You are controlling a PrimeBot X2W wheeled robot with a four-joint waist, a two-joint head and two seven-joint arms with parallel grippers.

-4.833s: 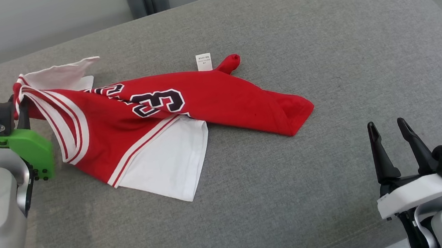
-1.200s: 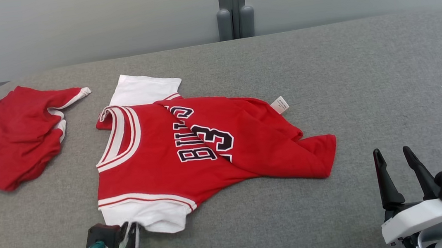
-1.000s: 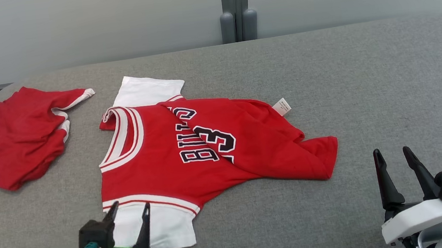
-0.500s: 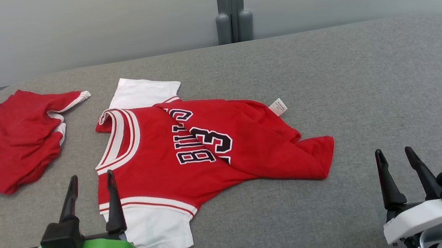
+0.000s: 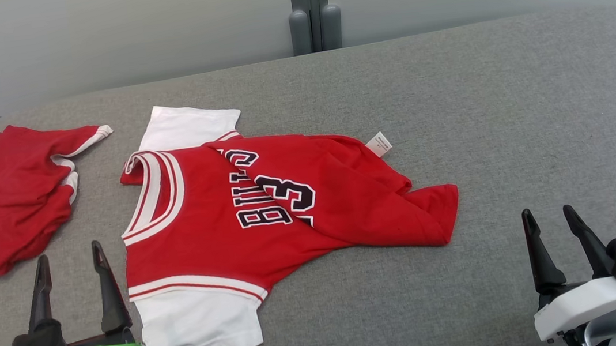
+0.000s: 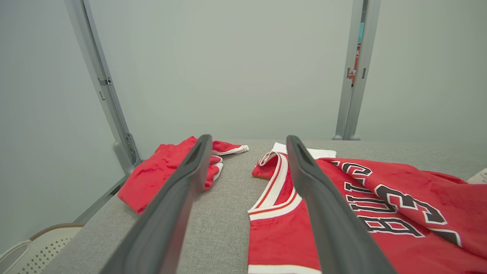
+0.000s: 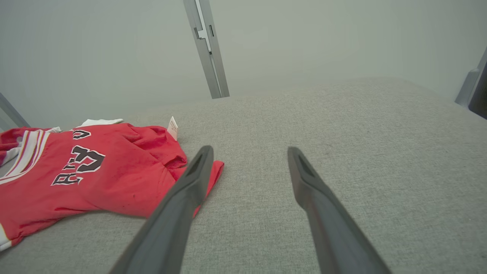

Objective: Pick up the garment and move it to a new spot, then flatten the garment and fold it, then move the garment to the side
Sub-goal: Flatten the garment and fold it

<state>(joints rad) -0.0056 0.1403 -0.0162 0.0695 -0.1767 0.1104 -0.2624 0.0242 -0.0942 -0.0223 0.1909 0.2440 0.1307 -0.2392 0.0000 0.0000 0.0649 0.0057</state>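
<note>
Grey counter (image 5: pixel 510 115) holds the garment (image 5: pixel 205 237) at its centre, set down but creased. Left tool (image 5: pixel 69 252) at 8 o'clock and right tool (image 5: pixel 546 211) at 4 o'clock gape wide, empty; flattening and folding seem left.

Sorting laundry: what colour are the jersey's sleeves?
White sleeves on a red jersey; best in the head view.

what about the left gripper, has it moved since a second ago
Yes. The left gripper has shifted to the robot's left, off the white sleeve of the red jersey, and now sits open beside it over the grey surface.
</note>
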